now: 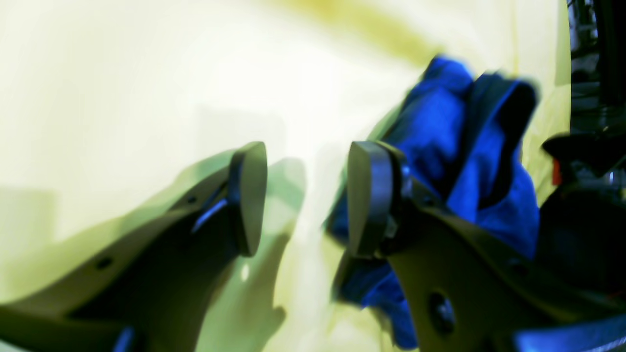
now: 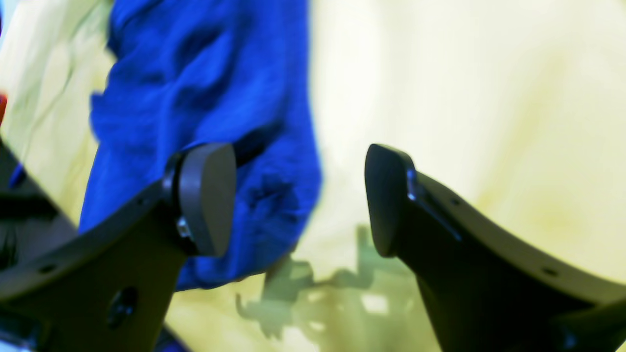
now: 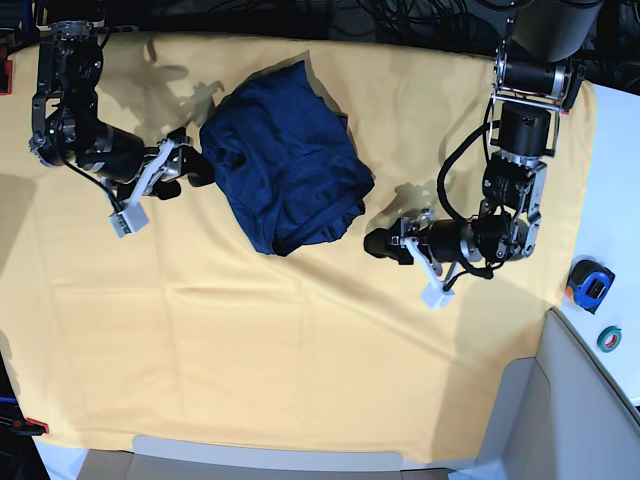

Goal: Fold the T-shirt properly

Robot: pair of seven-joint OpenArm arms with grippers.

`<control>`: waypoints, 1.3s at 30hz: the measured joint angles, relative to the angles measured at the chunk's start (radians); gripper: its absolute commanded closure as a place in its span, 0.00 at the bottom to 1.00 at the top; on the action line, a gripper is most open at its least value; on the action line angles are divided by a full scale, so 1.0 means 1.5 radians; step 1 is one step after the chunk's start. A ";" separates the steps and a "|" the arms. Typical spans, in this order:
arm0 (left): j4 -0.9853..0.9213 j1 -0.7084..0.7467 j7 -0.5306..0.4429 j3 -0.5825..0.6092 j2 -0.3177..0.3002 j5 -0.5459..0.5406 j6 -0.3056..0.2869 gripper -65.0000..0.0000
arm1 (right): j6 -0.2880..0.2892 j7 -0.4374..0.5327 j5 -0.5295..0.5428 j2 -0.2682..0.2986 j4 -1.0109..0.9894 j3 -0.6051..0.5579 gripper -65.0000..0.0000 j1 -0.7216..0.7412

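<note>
Two arms: one at each side of the counter, both low over it, the garment between them.
Yellow cloth (image 3: 300, 340): spread over nearly the whole counter, with faint creases running across it.
T-shirt (image 3: 288, 170): dark navy, lying bunched in a rough heap on the cloth, toward the far middle of the base view; its edges are rumpled and rolled, not laid flat.
Left arm: on the base view's right, bent down from its post, wrist pointing toward the garment.
Right arm: on the base view's left, reaching in from the far corner.
Left claw (image 1: 305, 198): jaws apart with bare cloth showing in the gap; nothing is held. The shirt (image 1: 469, 161) lies behind one finger, near its edge; the view is blurred.
Right claw (image 2: 298, 198): jaws standing wide, nothing between them; the blue fabric (image 2: 205, 98) sits behind and beside one finger, whether touching it I cannot tell.
Tape measure (image 3: 587, 283): blue and black, on the white surface beyond the cloth's edge.
Tape roll (image 3: 610, 338): small green ring, just beside it.
</note>
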 measured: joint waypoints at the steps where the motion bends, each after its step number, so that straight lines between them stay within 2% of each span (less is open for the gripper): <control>1: 0.010 0.013 0.014 -0.027 -0.002 0.000 0.000 0.60 | 0.000 0.001 -0.003 -0.002 0.000 0.017 0.37 0.001; 3: 0.052 0.049 0.038 -0.088 -0.007 0.003 0.001 0.60 | -0.001 0.003 -0.003 -0.018 0.000 0.037 0.37 0.001; 9: 0.169 0.143 0.150 -0.219 -0.001 0.001 0.001 0.60 | 0.002 -0.002 0.000 -0.057 -0.001 0.029 0.37 0.002; 12: 0.193 0.185 0.150 -0.247 0.008 0.001 -0.002 0.60 | 0.003 -0.001 -0.001 -0.063 -0.003 0.030 0.37 0.002; 19: 0.194 0.211 0.148 -0.248 0.036 -0.015 -0.002 0.55 | 0.003 -0.001 -0.001 -0.063 -0.033 -0.018 0.37 0.003; 24: 0.197 0.205 0.143 -0.164 0.048 -0.022 -0.007 0.55 | 0.003 -0.001 -0.001 -0.064 -0.040 -0.033 0.37 0.003; 30: 0.195 0.197 0.150 -0.139 0.091 -0.017 -0.007 0.55 | 0.003 -0.001 0.000 -0.064 -0.040 -0.033 0.37 0.001; 33: 0.191 0.175 0.151 -0.138 0.098 0.003 -0.003 0.55 | 0.003 -0.001 -0.001 -0.064 -0.040 -0.032 0.37 -0.001; 39: 0.144 0.147 0.149 -0.096 0.099 -0.015 -0.002 0.55 | 0.003 -0.001 -0.001 -0.064 -0.040 -0.032 0.37 -0.001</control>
